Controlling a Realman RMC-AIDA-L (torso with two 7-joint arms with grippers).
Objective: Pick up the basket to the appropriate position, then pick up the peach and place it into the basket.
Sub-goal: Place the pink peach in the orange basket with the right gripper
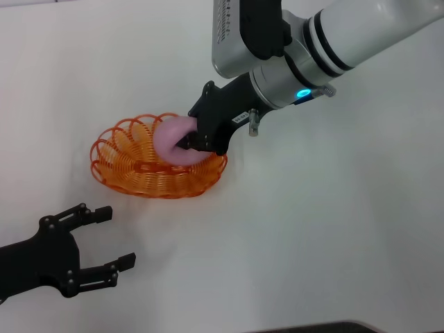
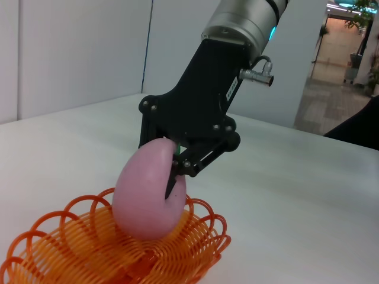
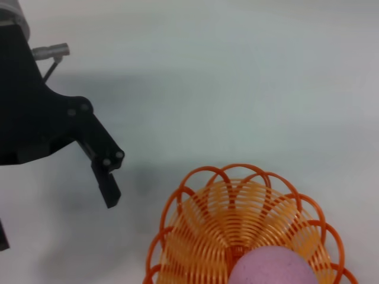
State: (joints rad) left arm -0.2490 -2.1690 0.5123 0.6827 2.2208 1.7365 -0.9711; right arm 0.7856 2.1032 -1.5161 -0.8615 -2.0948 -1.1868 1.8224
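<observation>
White and bare, the bench (image 1: 333, 229) is carrying the orange basket (image 1: 132, 166), which is resting flat in front of the robot, so the first part of the task looks finished. The right gripper (image 1: 191, 142) is reaching down over the basket's right side, and its jaws are clamped on the peach (image 1: 173, 142). In the left wrist view the peach (image 2: 148, 198) is sitting low inside the rim, touching or almost touching the woven bottom; I cannot tell which. I judge that only the release and the retreat are left. The left gripper (image 1: 111, 239) is waiting near the bench's front edge, jaws apart, holding nothing.
</observation>
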